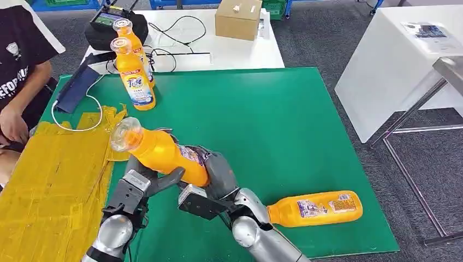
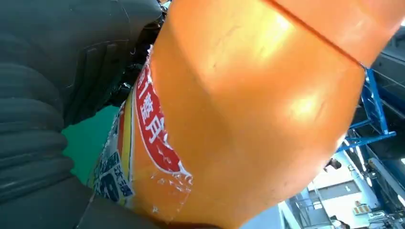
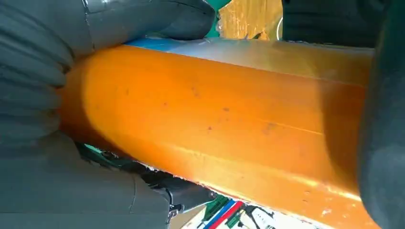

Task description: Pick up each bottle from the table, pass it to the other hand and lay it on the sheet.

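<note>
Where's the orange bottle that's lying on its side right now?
In the head view, the lying bottle rests on the green mat near its front right edge, just right of the robot's right arm.

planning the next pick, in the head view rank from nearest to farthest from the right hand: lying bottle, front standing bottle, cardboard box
1. Lying bottle: on the green mat, just to the robot's right of the right hand.
2. Front standing bottle: upright at the mat's far left.
3. Cardboard box: on the white table beyond the mat.
</note>
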Available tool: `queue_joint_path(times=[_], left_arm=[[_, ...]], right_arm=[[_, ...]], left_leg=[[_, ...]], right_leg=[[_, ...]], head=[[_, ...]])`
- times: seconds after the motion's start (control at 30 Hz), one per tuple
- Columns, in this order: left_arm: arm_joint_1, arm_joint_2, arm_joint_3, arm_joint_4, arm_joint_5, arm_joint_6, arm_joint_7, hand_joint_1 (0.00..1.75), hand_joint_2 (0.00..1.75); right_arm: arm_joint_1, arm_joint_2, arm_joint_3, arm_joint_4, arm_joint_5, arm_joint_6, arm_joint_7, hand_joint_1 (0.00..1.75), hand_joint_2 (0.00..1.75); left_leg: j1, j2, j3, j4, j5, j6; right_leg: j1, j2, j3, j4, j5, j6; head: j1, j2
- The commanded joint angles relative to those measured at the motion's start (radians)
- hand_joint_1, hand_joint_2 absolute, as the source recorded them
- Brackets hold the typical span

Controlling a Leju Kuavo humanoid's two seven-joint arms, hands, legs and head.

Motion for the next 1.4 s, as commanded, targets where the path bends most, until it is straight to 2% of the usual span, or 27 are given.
queue_joint_path(times=[0.03,0.37,0.4,0.43,0.5,0.6,0.67,0.77,0.8,0.87,1.1,1.13,1.17,1.23,1.4], left_arm=[[-0.051,0.043,-0.021,0.029,-0.093,0.063,0.010,1.75,1.75],[-0.050,0.043,-0.021,0.028,-0.092,0.063,0.010,1.75,1.75],[-0.056,0.057,-0.031,0.028,-0.179,0.119,0.014,1.75,1.75],[-0.067,0.088,-0.054,0.028,-0.385,0.245,0.046,1.75,1.75],[-0.084,0.135,-0.054,0.036,-0.576,0.293,0.153,1.75,1.75],[-0.137,0.206,-0.014,0.106,-0.736,0.293,0.244,1.75,1.75],[-0.201,0.265,-0.006,0.229,-0.979,0.276,0.365,1.75,1.75],[-0.264,0.300,-0.001,0.385,-1.089,0.243,0.399,1.75,1.75],[-0.281,0.311,-0.002,0.436,-1.102,0.228,0.403,1.75,1.75],[-0.299,0.316,0.003,0.497,-1.132,0.235,0.426,1.75,1.75],[-0.367,0.357,-0.036,0.602,-1.213,0.153,0.466,1.75,1.75],[-0.386,0.361,-0.054,0.626,-1.234,0.134,0.472,1.75,1.75],[-0.397,0.362,-0.065,0.642,-1.249,0.128,0.478,1.75,1.75],[-0.443,0.368,-0.160,0.709,-1.266,0.109,0.525,1.75,1.75],[-0.516,0.319,-0.241,0.899,-1.266,0.062,0.513,1.75,1.75]], right_arm=[[0.013,-0.017,-0.030,0.011,-0.034,-0.035,-0.004,1.05,1.75],[0.015,-0.018,-0.029,0.008,-0.033,-0.035,-0.004,1.05,1.75],[0.025,-0.015,-0.041,-0.008,-0.037,-0.049,-0.010,0.00,1.75],[0.040,-0.021,-0.054,-0.036,-0.038,-0.052,-0.012,0.00,1.75],[0.079,-0.039,-0.089,-0.108,-0.048,-0.060,-0.014,0.00,1.75],[0.138,-0.064,-0.155,-0.237,-0.102,-0.030,-0.038,0.00,1.75],[0.166,-0.065,-0.197,-0.319,-0.114,-0.041,-0.060,0.00,1.75],[0.188,-0.074,-0.218,-0.395,-0.112,-0.044,-0.062,0.00,1.75],[0.192,-0.079,-0.223,-0.415,-0.111,-0.048,-0.061,0.00,1.75],[0.197,-0.081,-0.236,-0.433,-0.117,-0.055,-0.063,0.00,1.75],[0.205,-0.077,-0.265,-0.447,-0.055,-0.156,-0.072,0.00,1.75],[0.204,-0.078,-0.260,-0.453,-0.053,-0.158,-0.071,0.00,1.75],[0.203,-0.077,-0.259,-0.455,-0.053,-0.162,-0.071,0.00,1.75],[0.194,-0.075,-0.250,-0.455,-0.052,-0.166,-0.071,0.00,1.75],[0.156,-0.077,-0.201,-0.422,0.053,-0.219,-0.048,0.00,1.75]], left_leg=[[0.000,0.000,0.005,-0.002,-0.001,0.002],[0.000,0.000,0.003,-0.001,0.000,0.001],[0.000,0.000,0.003,-0.001,0.000,0.001],[-0.001,0.001,0.005,-0.002,-0.001,0.002],[-0.001,0.000,0.005,-0.002,-0.001,0.002],[-0.001,-0.003,0.006,-0.003,-0.001,0.002],[-0.001,0.000,0.009,-0.004,-0.001,0.002],[0.000,-0.002,0.002,-0.001,0.001,0.001],[0.000,-0.003,0.005,-0.002,0.001,0.001],[0.000,0.001,0.003,-0.001,0.001,0.000],[0.000,0.004,0.007,-0.002,0.000,0.001],[0.000,0.003,0.003,-0.001,0.001,0.000],[0.000,0.003,0.006,-0.002,0.000,0.001],[0.000,0.003,0.006,-0.002,0.000,0.001],[0.000,0.002,0.003,-0.001,0.001,0.000]], right_leg=[[0.001,-0.004,0.005,-0.002,-0.001,-0.002],[0.000,-0.003,0.003,-0.001,-0.001,-0.002],[0.000,-0.002,0.003,-0.001,0.000,-0.001],[0.000,-0.003,0.004,-0.001,-0.001,-0.002],[0.001,-0.004,0.005,-0.001,-0.001,-0.002],[0.001,-0.007,0.007,-0.002,-0.002,-0.003],[0.001,-0.006,0.009,-0.003,-0.001,-0.004],[0.001,-0.005,0.002,0.000,-0.001,-0.002],[0.001,-0.006,0.004,-0.001,-0.001,-0.003],[0.001,-0.002,0.002,0.000,0.000,-0.002],[0.001,-0.003,0.006,-0.001,-0.001,-0.003],[0.001,-0.002,0.002,0.000,0.000,-0.002],[0.001,-0.004,0.005,-0.001,-0.001,-0.003],[0.001,-0.003,0.004,0.000,-0.001,-0.003],[0.001,-0.003,0.001,0.000,0.000,-0.002]], head=[[0.000,0.000],[0.000,0.000],[0.000,0.000],[0.000,0.000],[0.000,0.000],[0.000,0.000],[0.000,0.000],[0.001,0.000],[0.000,0.000],[0.000,0.000],[0.000,0.000],[0.000,0.000],[0.000,0.000],[0.000,0.000],[0.000,0.000]])
